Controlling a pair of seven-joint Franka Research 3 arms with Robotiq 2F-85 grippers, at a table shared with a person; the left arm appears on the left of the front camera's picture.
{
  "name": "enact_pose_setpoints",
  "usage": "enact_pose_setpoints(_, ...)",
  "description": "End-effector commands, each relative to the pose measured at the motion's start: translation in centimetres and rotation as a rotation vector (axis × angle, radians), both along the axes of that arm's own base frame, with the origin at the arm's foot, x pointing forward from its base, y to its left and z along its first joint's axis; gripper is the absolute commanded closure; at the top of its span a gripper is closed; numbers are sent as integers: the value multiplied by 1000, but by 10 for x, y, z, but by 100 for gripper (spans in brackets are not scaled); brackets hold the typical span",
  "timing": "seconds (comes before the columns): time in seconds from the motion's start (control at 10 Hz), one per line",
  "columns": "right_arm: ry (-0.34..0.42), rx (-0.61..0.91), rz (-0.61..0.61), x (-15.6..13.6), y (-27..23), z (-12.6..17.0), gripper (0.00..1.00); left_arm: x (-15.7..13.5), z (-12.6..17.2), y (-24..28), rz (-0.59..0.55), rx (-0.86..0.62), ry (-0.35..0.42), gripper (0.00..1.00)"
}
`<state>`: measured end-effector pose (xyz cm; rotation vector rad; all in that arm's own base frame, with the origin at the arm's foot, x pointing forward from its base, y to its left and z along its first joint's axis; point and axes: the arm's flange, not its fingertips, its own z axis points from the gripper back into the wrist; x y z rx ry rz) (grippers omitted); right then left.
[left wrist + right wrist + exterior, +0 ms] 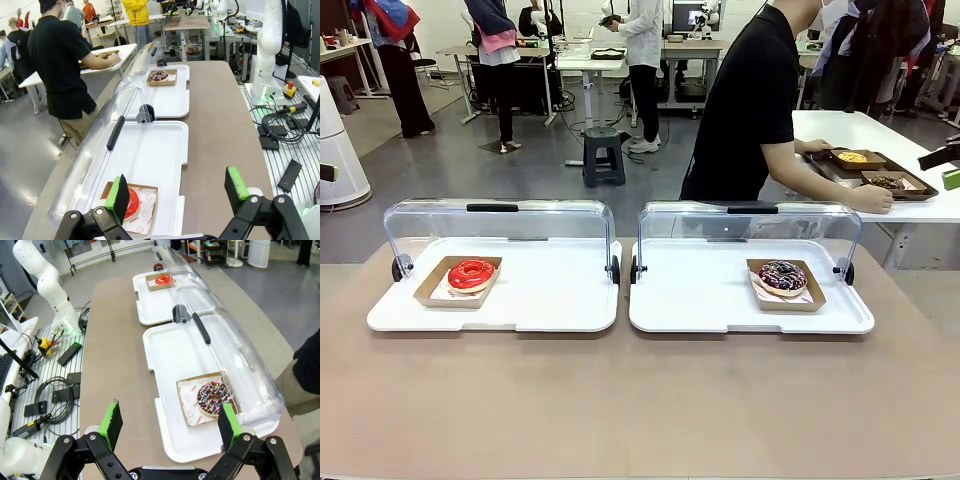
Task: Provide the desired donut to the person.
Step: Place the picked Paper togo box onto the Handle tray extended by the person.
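A red-glazed donut [471,273] [131,202] [162,279] sits in a cardboard tray on the left white tray [550,300]. On the right white tray [700,300] lies a chocolate donut with sprinkles [782,276] [213,396] [159,76], also in a cardboard tray. Both clear lids [500,215] stand tipped back. The person [750,100] [57,60] in a black T-shirt is turned away, hands on a tray at a side table. My left gripper [177,192] is open high above the red donut's end of the table. My right gripper [170,425] is open high above the chocolate donut's tray.
A white side table [880,140] at the far right carries a brown tray of food [870,170]. The brown tabletop [640,400] lies bare in front of the trays. Cables and boxes [280,125] lie on a slatted bench beside the table. Other people stand farther back.
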<state>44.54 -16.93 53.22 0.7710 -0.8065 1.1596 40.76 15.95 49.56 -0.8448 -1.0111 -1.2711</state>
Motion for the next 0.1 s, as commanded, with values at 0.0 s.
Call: enact_pose_setpoints(0.0,1,-2,-6,0,1,-1,0,0,0,1,-1,-6,-5,0)
